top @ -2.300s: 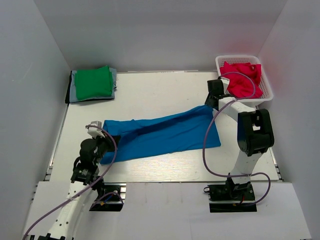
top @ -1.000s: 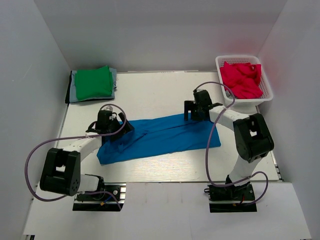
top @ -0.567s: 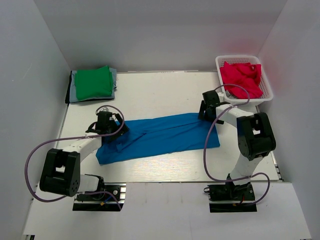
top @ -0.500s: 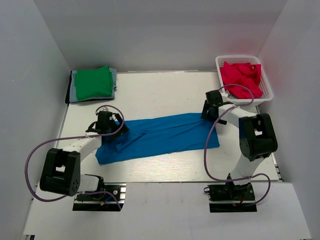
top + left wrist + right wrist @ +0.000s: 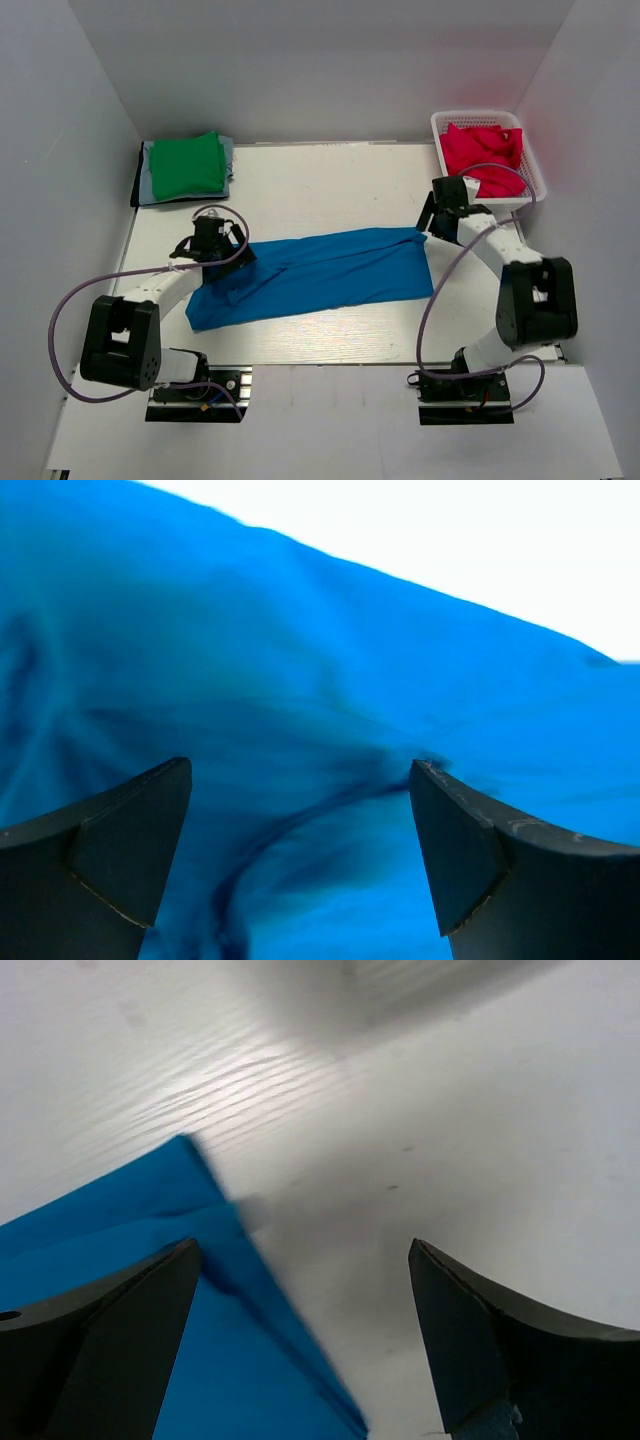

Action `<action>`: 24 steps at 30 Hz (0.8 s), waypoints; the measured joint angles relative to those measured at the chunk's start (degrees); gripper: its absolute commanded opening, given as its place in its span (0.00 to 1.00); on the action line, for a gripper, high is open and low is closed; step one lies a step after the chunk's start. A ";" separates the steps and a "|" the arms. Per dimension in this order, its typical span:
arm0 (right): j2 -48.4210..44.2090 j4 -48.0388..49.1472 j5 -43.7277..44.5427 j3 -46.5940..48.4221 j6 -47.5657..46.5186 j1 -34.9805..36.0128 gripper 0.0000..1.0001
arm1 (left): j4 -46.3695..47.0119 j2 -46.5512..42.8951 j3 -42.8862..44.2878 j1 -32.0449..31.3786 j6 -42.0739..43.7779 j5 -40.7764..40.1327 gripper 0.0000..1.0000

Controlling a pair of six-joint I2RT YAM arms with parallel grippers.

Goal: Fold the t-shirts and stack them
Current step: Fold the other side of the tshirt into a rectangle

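Observation:
A bright blue t-shirt (image 5: pixel 320 272) lies folded lengthwise across the middle of the table. My left gripper (image 5: pixel 222 252) hovers over its left end, open, with only blue cloth (image 5: pixel 300 710) below its fingers. My right gripper (image 5: pixel 428 226) is open over the shirt's far right corner (image 5: pixel 190 1220), nothing between its fingers. A folded green t-shirt (image 5: pixel 186 165) tops a stack of grey and dark ones at the back left. Crimson-pink t-shirts (image 5: pixel 482 155) fill the white basket.
The white mesh basket (image 5: pixel 537 180) stands at the back right, close behind my right arm. White walls close in the table on three sides. Bare table (image 5: pixel 420 1110) shows to the right of the blue shirt.
Both grippers let go of the blue shirt, which now lies flatter. The right gripper moved right, past the shirt's corner toward the basket. The left stayed over the left end.

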 measured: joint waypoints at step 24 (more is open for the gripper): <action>-3.82 18.34 -34.18 -14.64 -0.11 6.62 0.90 | 5.20 4.24 2.21 -8.57 8.96 17.20 1.00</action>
